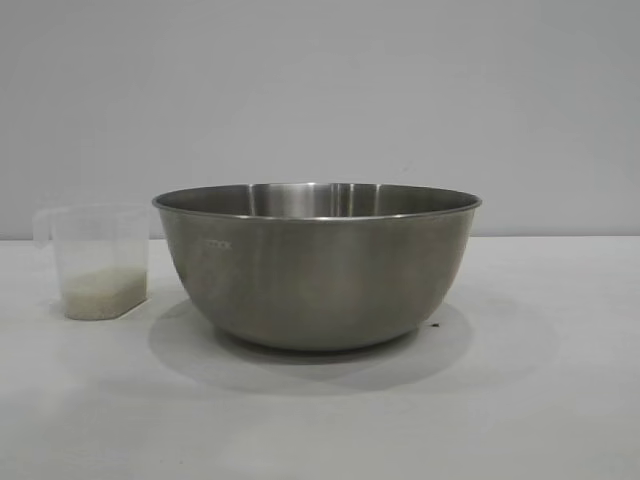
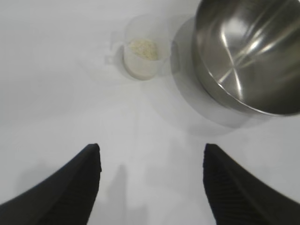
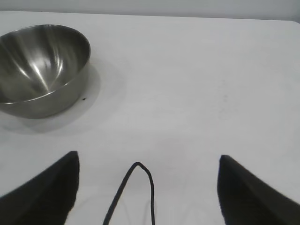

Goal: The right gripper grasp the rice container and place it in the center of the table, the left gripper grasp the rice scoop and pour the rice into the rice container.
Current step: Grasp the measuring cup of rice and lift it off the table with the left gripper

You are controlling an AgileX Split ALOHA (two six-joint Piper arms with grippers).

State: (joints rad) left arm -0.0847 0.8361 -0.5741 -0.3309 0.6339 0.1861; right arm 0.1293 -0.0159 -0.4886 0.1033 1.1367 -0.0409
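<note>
The steel rice container (image 1: pixel 316 262) stands upright and empty on the white table (image 1: pixel 540 400), in the middle of the exterior view. It also shows in the left wrist view (image 2: pixel 251 54) and the right wrist view (image 3: pixel 40 68). The translucent rice scoop (image 1: pixel 98 262) stands upright just left of it, with rice (image 1: pixel 102 293) in its bottom; the left wrist view shows the scoop (image 2: pixel 143 58) and its rice (image 2: pixel 144 48) too. My left gripper (image 2: pixel 152 154) is open and empty, clear of the scoop. My right gripper (image 3: pixel 149 161) is open and empty, well clear of the container. Neither gripper shows in the exterior view.
A thin black cable loop (image 3: pixel 138 187) hangs between the right gripper's fingers. A small dark speck (image 3: pixel 84 99) lies on the table beside the container. A grey wall (image 1: pixel 320 90) stands behind the table.
</note>
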